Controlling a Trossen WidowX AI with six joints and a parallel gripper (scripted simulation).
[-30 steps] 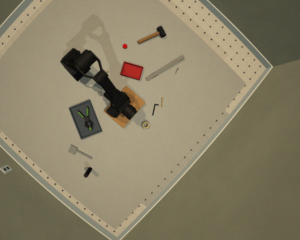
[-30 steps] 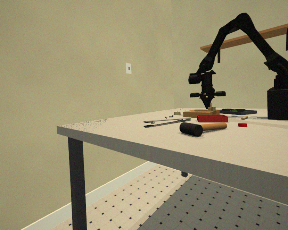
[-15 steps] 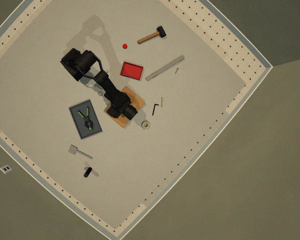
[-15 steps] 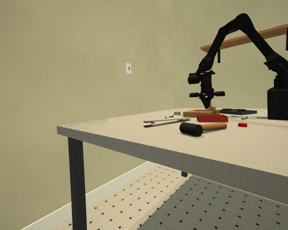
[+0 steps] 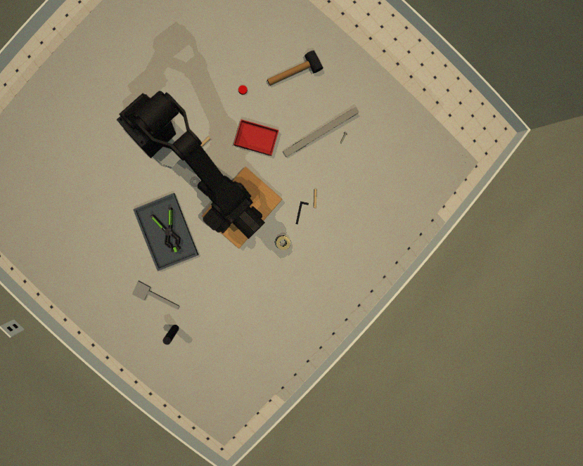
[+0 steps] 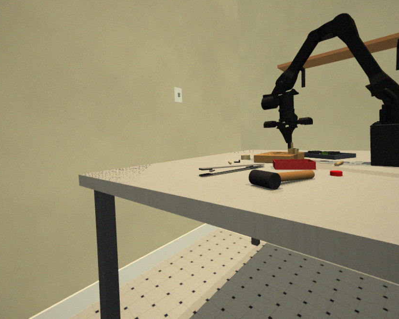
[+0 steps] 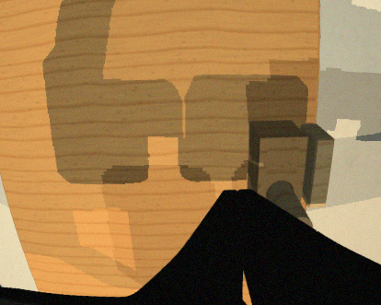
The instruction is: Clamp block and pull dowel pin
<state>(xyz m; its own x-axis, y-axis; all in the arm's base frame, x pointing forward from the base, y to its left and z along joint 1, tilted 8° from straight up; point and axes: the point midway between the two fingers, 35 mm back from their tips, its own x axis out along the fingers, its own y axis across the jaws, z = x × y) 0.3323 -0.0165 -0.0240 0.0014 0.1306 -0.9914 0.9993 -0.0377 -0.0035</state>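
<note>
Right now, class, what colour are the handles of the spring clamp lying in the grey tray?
Bright green, on the spring clamp; the top view shows it best.

The top view looks straight down from high on the whole table (image 5: 343,279), the exterior view sits low and far beyond the table's corner looking across it, and the wrist view peers down close at the board (image 7: 159,25), which all three share.
</note>
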